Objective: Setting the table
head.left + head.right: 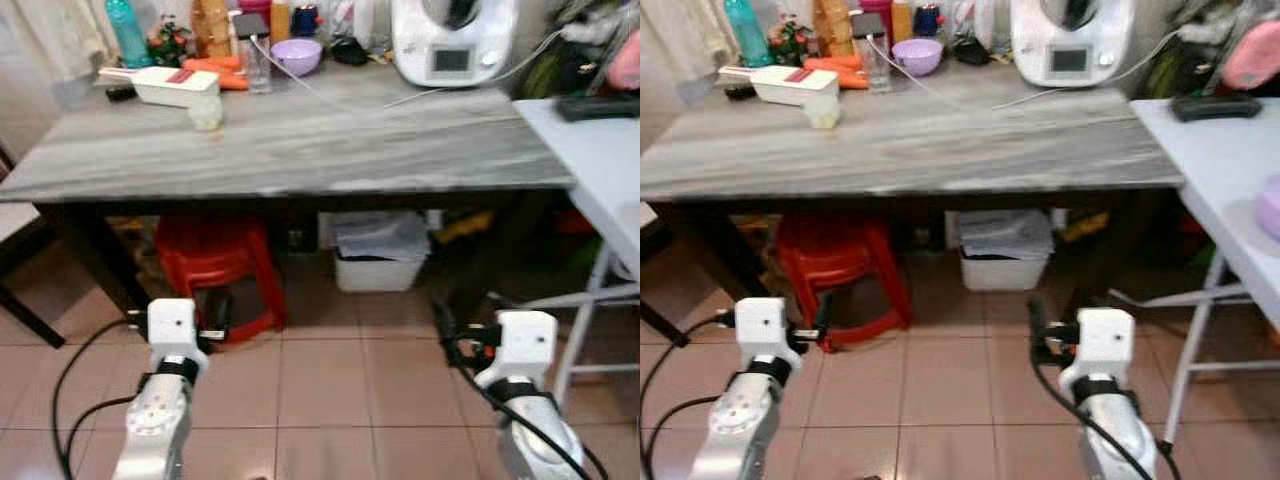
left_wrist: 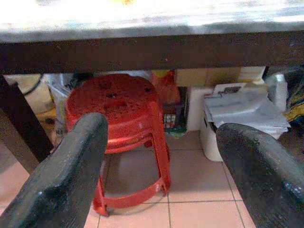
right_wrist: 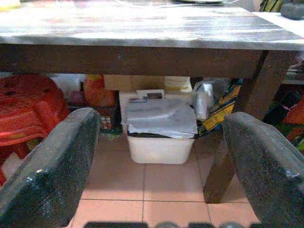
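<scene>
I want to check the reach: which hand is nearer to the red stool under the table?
The left. The left hand is low, just in front of the red stool, fingers open. The right hand is off to the stool's right, nearer the white bin, also open.

The counter's (image 1: 300,150) near half lies bare; clutter lines its far edge, a red stool (image 1: 215,270) and white bin (image 1: 378,255) underneath.

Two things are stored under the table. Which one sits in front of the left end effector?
The red stool. It shows between the open left end effector fingers; the white bin stacked with papers lies further right.
</scene>
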You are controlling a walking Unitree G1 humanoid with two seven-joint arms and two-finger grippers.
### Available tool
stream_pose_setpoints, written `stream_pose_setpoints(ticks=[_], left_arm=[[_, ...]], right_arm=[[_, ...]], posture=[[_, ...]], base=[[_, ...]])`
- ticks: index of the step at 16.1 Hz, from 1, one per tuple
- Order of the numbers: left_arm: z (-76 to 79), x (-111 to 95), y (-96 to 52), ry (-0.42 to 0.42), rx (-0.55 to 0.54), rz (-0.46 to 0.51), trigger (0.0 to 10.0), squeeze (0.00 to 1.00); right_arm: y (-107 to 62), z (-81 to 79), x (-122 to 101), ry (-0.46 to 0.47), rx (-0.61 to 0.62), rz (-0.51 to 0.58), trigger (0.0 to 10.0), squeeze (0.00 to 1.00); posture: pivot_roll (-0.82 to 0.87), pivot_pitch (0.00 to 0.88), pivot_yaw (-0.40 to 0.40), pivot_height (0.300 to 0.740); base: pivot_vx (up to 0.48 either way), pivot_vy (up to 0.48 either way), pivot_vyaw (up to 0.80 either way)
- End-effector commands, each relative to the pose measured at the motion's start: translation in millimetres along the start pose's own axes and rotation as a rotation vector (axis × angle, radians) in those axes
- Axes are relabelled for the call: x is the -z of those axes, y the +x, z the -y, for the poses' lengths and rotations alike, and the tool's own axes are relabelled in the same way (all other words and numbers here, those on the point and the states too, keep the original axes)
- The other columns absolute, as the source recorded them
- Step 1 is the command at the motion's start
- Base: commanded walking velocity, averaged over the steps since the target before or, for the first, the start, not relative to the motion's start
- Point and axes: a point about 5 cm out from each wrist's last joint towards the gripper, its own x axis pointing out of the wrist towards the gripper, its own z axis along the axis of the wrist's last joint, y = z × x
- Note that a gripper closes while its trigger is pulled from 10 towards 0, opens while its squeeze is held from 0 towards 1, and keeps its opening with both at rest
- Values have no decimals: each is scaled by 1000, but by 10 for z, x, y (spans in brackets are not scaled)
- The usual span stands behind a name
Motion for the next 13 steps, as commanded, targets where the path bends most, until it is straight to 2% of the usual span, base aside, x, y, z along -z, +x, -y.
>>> stream_pose_setpoints(ticks=[1,7,13], left_arm=[[-2,-35,0,11,10,23,10000,0],[-13,-77,-18,17,54,42,10000,0],[-8,-95,-21,12,60,44,10000,0]], right_arm=[[0,38,-35,-9,9,12,10000,0],[-10,8,-38,-13,-5,15,10000,0],[16,-25,-39,-10,-19,20,10000,0]], posture=[[-98,56,46,740],[-94,59,46,740],[-78,61,53,740]], base=[[0,0,0],[0,0,0],[0,-391,0]])
